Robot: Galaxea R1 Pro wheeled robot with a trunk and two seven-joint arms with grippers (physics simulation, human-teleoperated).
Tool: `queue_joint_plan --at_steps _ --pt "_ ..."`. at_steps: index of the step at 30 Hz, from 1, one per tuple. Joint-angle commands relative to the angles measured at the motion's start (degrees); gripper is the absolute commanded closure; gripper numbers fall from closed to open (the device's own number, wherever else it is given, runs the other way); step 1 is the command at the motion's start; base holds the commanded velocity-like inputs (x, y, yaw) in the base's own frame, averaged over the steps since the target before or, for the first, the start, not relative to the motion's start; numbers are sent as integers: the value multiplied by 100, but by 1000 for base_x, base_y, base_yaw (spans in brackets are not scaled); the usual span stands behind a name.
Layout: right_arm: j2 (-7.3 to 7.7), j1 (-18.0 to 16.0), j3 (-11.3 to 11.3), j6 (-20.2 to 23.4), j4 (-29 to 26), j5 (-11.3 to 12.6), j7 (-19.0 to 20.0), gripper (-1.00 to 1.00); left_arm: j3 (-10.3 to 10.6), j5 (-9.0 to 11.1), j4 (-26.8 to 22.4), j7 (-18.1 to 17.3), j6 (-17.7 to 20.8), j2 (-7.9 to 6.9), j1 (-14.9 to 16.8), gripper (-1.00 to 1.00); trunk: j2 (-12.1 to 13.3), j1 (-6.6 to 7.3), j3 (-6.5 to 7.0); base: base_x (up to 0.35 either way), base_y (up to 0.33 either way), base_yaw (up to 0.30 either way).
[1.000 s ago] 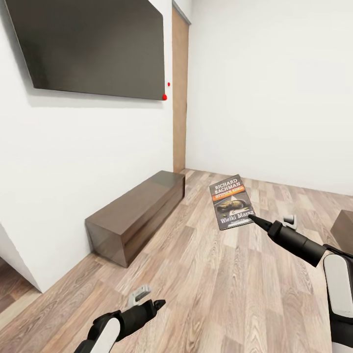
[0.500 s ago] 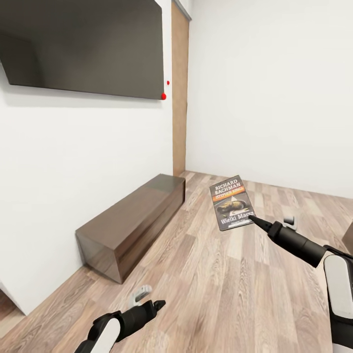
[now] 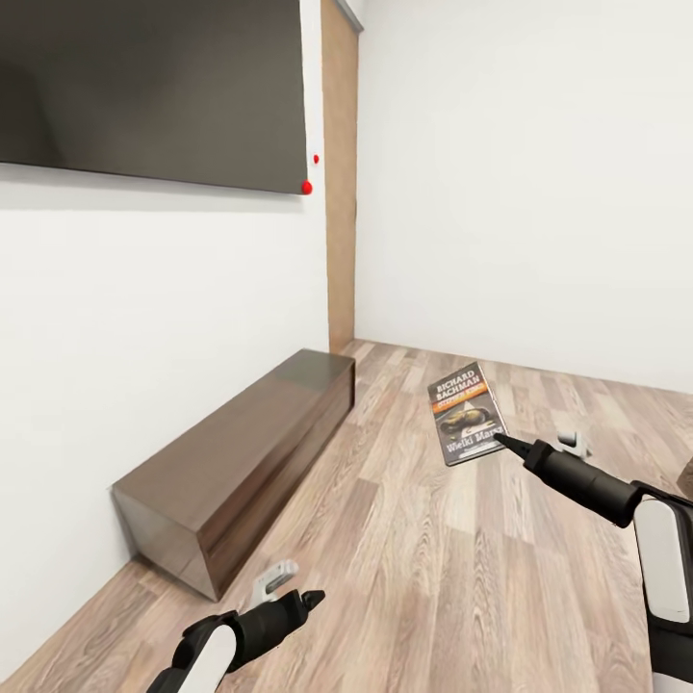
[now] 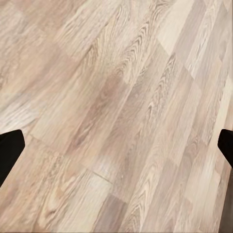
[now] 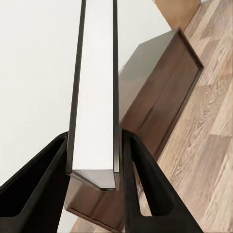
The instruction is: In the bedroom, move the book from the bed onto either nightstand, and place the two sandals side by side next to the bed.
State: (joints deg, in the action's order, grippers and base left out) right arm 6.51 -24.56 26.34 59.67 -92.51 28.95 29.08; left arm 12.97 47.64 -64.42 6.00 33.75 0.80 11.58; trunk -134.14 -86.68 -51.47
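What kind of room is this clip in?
Probably a bedroom or living area in a home: a large dark screen hangs on a white wall above a low brown cabinet, with wood-plank floor. The right gripper holds a book.

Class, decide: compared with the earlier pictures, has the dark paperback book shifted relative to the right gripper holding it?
No. The dark paperback book sits at the right gripper as before; the room shifted because the camera moved.

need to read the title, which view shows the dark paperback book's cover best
The head view: the thin dark paperback book with white lettering and an orange band faces the camera there, pinched at its lower edge by the right tool. The right wrist view catches just its white page edge between the fingers.
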Motion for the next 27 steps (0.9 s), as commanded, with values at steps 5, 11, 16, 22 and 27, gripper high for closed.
queue_joint_plan --at_steps 5,11,16,22,27 --pt "-1 -6 21 33 1 -10 41 100 4 61 -9 58 17 -1 2 -100 -2 -2 -6 327 0 -241" --pt "-1 -5 26 33 -1 -11 38 100 4 61 -9 58 17 -1 2 -100 -2 -2 -6 327 0 -259" --pt "0 -5 28 33 -3 -12 37 100 4 61 -9 59 17 -1 2 -100 -2 -2 -6 327 0 -264" --pt "4 -5 28 33 -3 -12 37 100 4 58 -7 59 17 -1 2 -100 -2 -2 -6 327 0 -265" --pt "7 -5 33 33 -4 -12 37 100 4 58 -8 59 17 -1 2 -100 -2 -2 -6 327 0 -266"
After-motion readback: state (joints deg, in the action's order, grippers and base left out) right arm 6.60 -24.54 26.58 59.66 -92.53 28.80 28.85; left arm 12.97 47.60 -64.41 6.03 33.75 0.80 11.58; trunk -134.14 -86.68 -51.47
